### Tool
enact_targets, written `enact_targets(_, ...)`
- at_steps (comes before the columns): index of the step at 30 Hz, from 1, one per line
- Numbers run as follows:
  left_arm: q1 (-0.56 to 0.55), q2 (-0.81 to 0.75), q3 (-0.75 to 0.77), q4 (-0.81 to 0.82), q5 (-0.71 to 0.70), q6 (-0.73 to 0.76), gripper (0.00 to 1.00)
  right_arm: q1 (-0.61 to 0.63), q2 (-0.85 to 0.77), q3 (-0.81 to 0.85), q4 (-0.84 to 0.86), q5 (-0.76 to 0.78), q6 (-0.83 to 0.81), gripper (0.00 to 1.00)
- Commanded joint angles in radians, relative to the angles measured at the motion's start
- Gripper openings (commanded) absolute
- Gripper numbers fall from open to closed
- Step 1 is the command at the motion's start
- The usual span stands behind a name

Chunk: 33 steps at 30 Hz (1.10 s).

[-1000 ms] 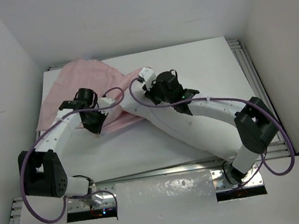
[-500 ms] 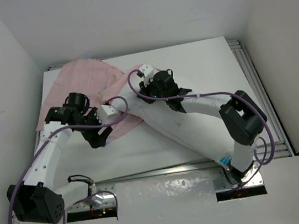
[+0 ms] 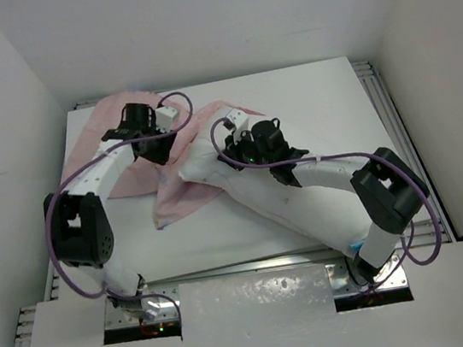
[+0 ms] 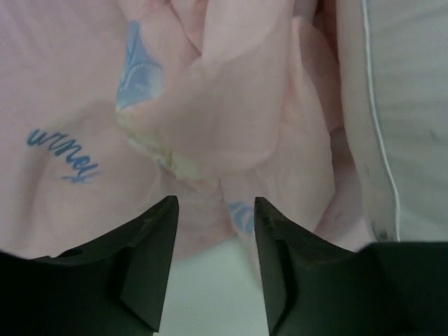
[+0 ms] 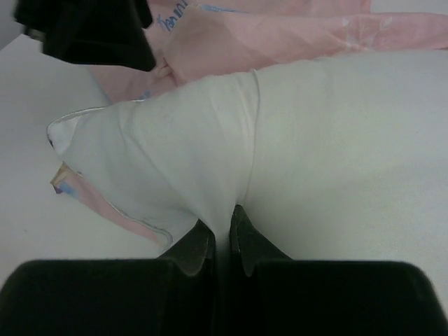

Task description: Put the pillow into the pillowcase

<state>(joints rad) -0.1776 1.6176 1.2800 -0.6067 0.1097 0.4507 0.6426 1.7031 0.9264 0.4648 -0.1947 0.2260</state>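
The pale pink pillowcase (image 3: pixel 179 198) lies crumpled at the back left of the table. The white pillow (image 3: pixel 204 164) lies diagonally from the middle toward the front right, its corner against the pink fabric. My left gripper (image 3: pixel 161 147) is open just above the pillowcase (image 4: pixel 231 105), with bare table between its fingers (image 4: pixel 150 238); the pillow's piped edge (image 4: pixel 406 105) is to its right. My right gripper (image 5: pixel 222 234) is shut on a pinch of the pillow (image 5: pixel 329 140) near its seam. The pillowcase (image 5: pixel 280 35) lies beyond that corner.
The white table (image 3: pixel 316 101) is walled on the left, back and right. Metal rails (image 3: pixel 382 109) run along its right edge. The left gripper's black body (image 5: pixel 84 31) shows at the top left of the right wrist view, close to the pillow corner.
My left arm has swung from the front left to the back, over the pillowcase. The pillowcase's near flap now reaches further forward. My right gripper keeps hold of the pillow.
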Motion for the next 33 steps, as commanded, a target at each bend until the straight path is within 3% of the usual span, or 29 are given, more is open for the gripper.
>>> enact_targets(1, -0.066, 0.054, 0.054, 0.097, -0.021, -0.056, 0.46, -0.015, -0.028, -0.060, -0.094, -0.035, -0.005, 0.00)
enact_targets(4, -0.129, 0.077, 0.076, 0.126, -0.053, -0.055, 0.51, -0.015, -0.034, -0.064, -0.107, -0.040, -0.017, 0.00)
enact_targets(12, -0.154, 0.244, 0.151, 0.159, -0.232, -0.109, 0.47, -0.015, -0.056, -0.066, -0.118, -0.037, -0.048, 0.00)
enact_targets(20, -0.154, 0.269, 0.157, 0.231, -0.358, -0.132, 0.23, -0.015, -0.051, -0.061, -0.124, -0.038, -0.065, 0.00)
enact_targets(21, -0.154, 0.271, 0.157, 0.228, -0.349, -0.129, 0.18, -0.015, -0.053, -0.061, -0.127, -0.038, -0.068, 0.00)
enact_targets(22, -0.154, 0.271, 0.157, 0.226, -0.347, -0.129, 0.02, -0.015, -0.053, -0.061, -0.129, -0.037, -0.068, 0.00)
enact_targets(28, -0.152, 0.214, 0.163, 0.171, -0.321, -0.121, 0.00, -0.017, -0.054, -0.064, -0.132, -0.023, -0.089, 0.00)
enact_targets(33, -0.149, -0.005, 0.195, 0.072, -0.268, -0.078, 0.00, -0.017, -0.071, -0.028, -0.135, 0.023, -0.103, 0.00)
